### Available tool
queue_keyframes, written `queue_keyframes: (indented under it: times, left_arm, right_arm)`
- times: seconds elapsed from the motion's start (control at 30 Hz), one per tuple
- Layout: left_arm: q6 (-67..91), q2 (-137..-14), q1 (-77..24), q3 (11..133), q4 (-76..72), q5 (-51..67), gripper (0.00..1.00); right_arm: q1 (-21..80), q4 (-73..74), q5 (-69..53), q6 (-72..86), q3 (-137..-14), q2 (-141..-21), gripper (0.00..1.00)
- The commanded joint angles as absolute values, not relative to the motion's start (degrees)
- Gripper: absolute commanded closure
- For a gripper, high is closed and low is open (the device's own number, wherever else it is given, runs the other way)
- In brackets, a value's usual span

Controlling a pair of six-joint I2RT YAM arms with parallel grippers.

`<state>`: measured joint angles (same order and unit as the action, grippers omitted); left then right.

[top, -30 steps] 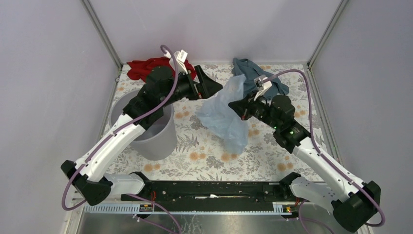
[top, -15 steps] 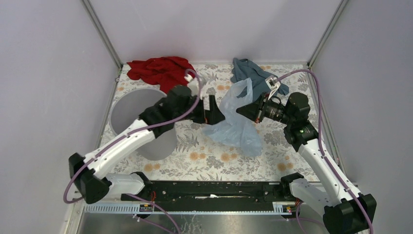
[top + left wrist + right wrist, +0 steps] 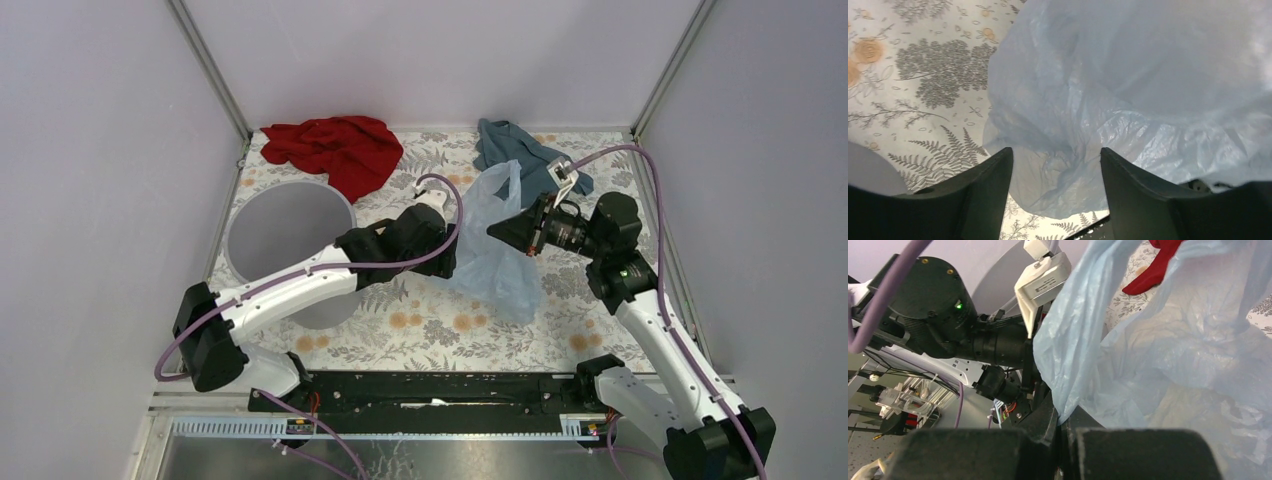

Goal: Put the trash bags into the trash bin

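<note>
At mid-worktop, one bag (image 3: 497,268) hangs clamped in the right gripper (image 3: 500,231). The left gripper (image 3: 1055,165) has its jaws apart, facing the bag's lower folds. One bin (image 3: 285,225) stands by the left edge. Two cloths lie along the far edge: a red cloth (image 3: 335,148) and a teal cloth (image 3: 510,145).

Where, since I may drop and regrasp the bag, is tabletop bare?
Bare: the near strip of table between trash bin and the right arm's base, and the back gap between red cloth and teal cloth. Crowded: centre, where left end effector and right end effector meet the trash bag.
</note>
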<state>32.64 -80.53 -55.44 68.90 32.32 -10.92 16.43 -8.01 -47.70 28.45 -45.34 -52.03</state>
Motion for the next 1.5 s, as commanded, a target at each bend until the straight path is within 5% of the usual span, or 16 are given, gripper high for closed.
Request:
queue_keyframes:
  times: [0.0, 0.17, 0.33, 0.43, 0.63, 0.73, 0.9, 1.03, 1.1, 1.37, 1.47]
  left_arm:
    - [32.69, -80.92, -55.55, 70.68, 31.67, -18.94, 0.35]
    - [32.95, -79.64, -55.51, 70.54, 30.58, -20.88, 0.73]
    - [30.32, -73.27, -55.09, 70.16, 28.47, -27.00, 1.00]
    - [28.39, -68.65, -54.89, 69.28, 25.22, -27.82, 1.00]
    - [29.14, -57.91, -52.23, 63.89, 19.66, -24.63, 1.00]
    - [30.73, -54.88, -50.41, 61.20, 17.70, -19.46, 1.00]
    - [34.31, -54.93, -50.22, 60.65, 17.10, -15.25, 1.00]
    - [42.94, -57.56, -49.86, 64.66, 21.76, -19.98, 1.00]
    - [48.48, -58.60, -49.47, 65.47, 21.68, -21.77, 1.00]
    - [66.11, -61.26, -47.58, 65.01, 9.49, -23.68, 1.00]
    - [67.77, -62.58, -47.12, 67.55, 7.66, -24.97, 1.00]
  right_arm:
    - [16.03, -7.67, -49.31, 27.64, -47.56, -49.96, 1.00]
    - [16.08, -4.56, -47.19, 25.42, -48.05, -48.75, 1.00]
    - [16.08, 0.55, -43.69, 22.67, -46.95, -46.17, 1.00]
    - [16.04, 7.82, -33.26, 20.42, -46.11, -43.32, 1.00]
    - [16.05, 25.55, 12.82, 21.29, -43.70, -36.91, 1.00]
    - [16.00, 21.92, 2.99, 21.55, -40.94, -33.72, 1.00]
    - [16.02, 14.08, -20.57, 21.51, -41.22, -35.89, 0.69]
    - [16.08, 22.72, -22.80, 16.46, -46.60, -37.81, 0.18]
    - [16.07, 26.36, -30.01, 14.66, -48.84, -38.88, 0.04]
    - [16.17, 29.00, -39.14, 14.64, -48.56, -36.88, 0.00]
    - [16.17, 32.72, -33.18, 12.89, -50.79, -37.31, 0.00]
